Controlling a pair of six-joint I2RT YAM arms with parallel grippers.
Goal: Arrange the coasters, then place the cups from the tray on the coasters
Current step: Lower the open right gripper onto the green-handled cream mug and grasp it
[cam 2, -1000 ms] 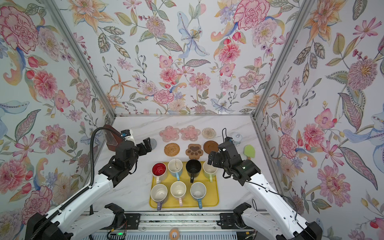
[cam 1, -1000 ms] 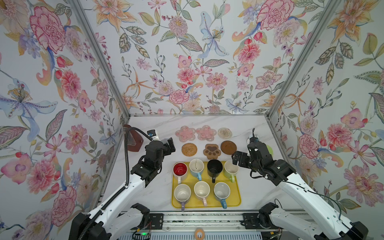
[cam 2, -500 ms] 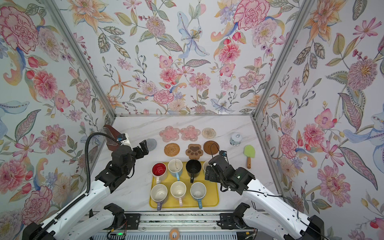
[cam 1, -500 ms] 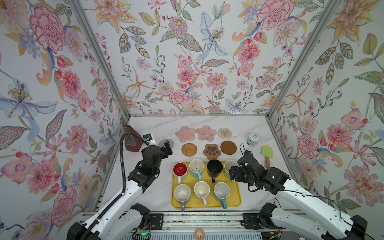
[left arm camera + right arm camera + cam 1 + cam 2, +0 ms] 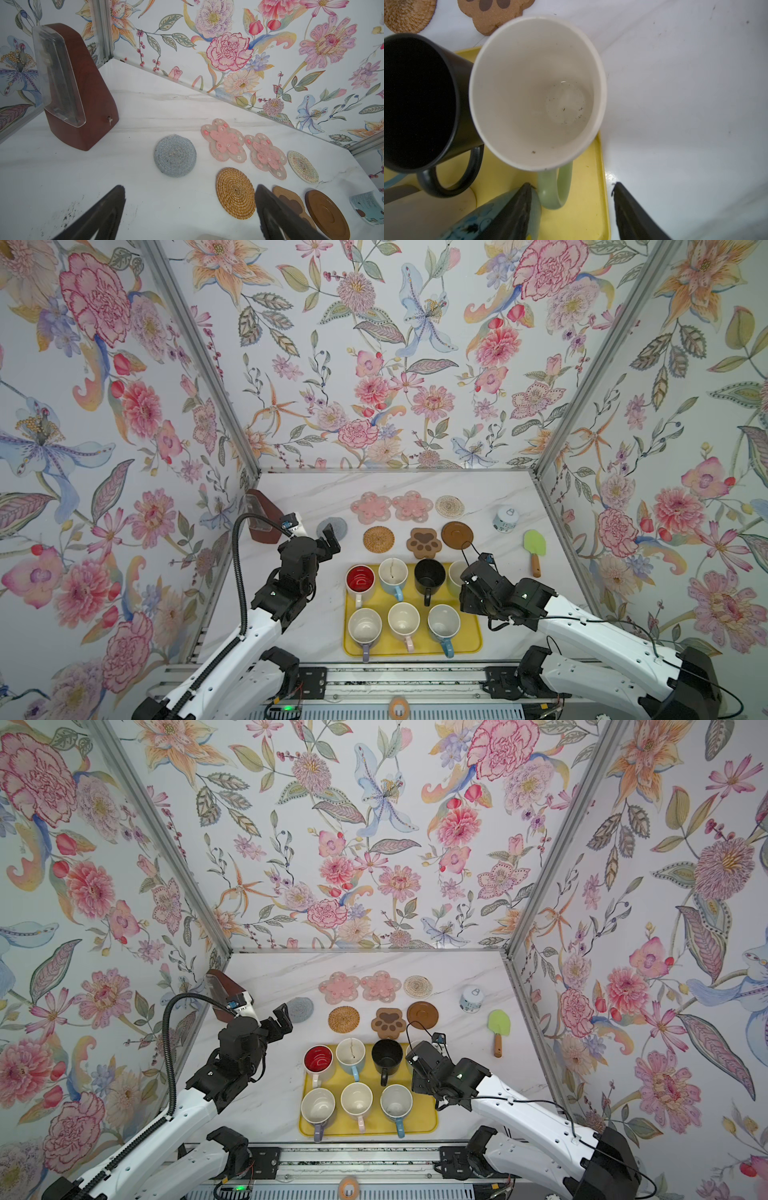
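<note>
The right pincer — parted, grasping nothing — is straddling the handle of the light green cup, which is pointing straight at it.

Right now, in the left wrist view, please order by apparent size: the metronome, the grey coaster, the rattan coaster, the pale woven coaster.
1. metronome, clearly largest.
2. grey coaster and rattan coaster look about alike; I do not rank them.
3. pale woven coaster, smallest, though farther away.

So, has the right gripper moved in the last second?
Yes: the right gripper drew away from the dark wooden coaster, toward the front, down to the light green mug.
</note>
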